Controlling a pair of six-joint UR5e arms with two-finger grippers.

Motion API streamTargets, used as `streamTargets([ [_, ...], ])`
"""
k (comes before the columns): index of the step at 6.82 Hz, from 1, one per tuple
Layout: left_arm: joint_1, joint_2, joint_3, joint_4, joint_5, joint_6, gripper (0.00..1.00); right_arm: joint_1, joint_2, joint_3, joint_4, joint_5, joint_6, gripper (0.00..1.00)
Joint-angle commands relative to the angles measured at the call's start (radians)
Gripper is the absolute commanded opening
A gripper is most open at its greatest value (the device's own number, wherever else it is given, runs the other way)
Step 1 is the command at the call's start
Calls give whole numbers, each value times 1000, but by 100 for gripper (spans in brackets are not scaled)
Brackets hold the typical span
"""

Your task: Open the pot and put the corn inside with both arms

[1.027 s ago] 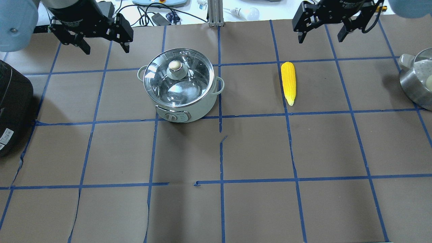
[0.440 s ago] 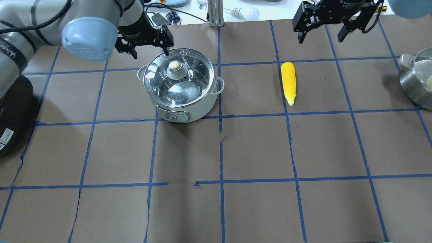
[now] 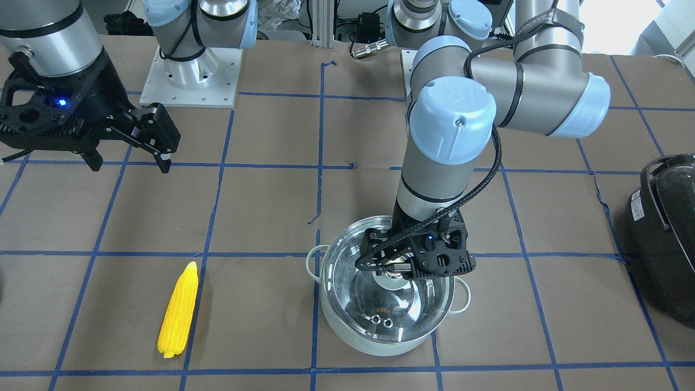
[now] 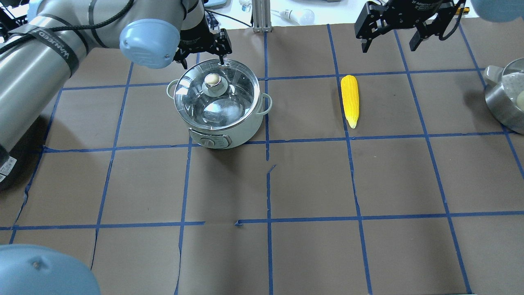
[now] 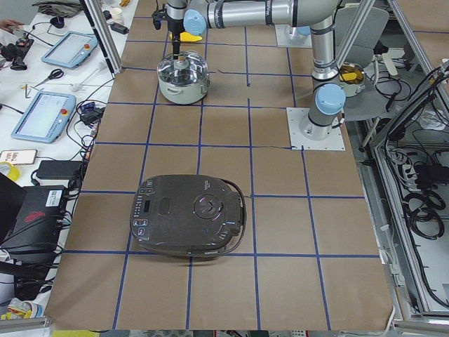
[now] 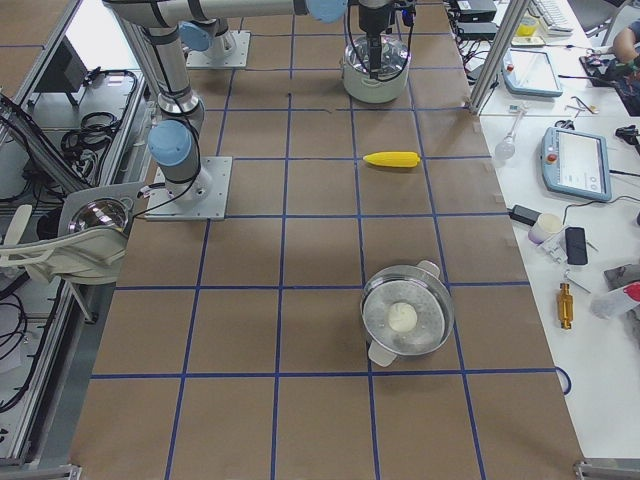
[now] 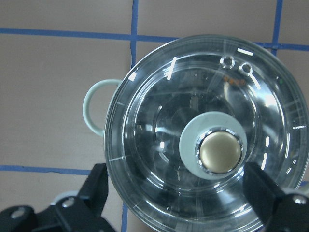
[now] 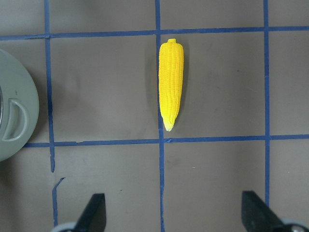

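The pot [image 4: 223,130] stands left of centre with its glass lid [image 4: 229,107] on and the brass knob [image 4: 212,80] on top. My left gripper [image 4: 202,52] is open and hangs above the lid, apart from it. In the left wrist view the knob [image 7: 220,151] lies between and ahead of the two fingers [image 7: 99,191]. In the front view the left gripper [image 3: 415,266] covers the knob. The corn [image 4: 350,100] lies flat on the table to the right of the pot. My right gripper [image 4: 389,39] is open and empty, above the table beyond the corn [image 8: 171,89].
A black appliance [image 3: 665,228] sits at the table's left end and also shows in the left side view [image 5: 189,214]. A second steel pot without a lid [image 4: 507,98] sits at the right edge. White desks with tablets and cables lie beyond the far edge.
My left arm has swung right from the far left corner to above the pot's lid, still open. The right arm, pot and corn have not moved.
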Motion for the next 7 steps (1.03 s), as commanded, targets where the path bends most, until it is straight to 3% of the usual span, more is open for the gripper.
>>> streamTargets([
  [1, -7, -28, -44, 18, -6, 0, 98, -2, 0, 1, 0, 0, 0, 100],
  [2, -5, -30, -46, 26, -6, 17, 95, -2, 0, 1, 0, 0, 0, 100],
  [5, -7, -36, -41, 26, -9, 12, 65, -2, 0, -1, 0, 0, 0, 100],
  [6, -5, -33, -35, 26, -37, -2, 42, -2, 0, 1, 0, 0, 0, 100],
  [7, -2, -24, -38, 26, -57, 7, 28, -2, 0, 1, 0, 0, 0, 100],
])
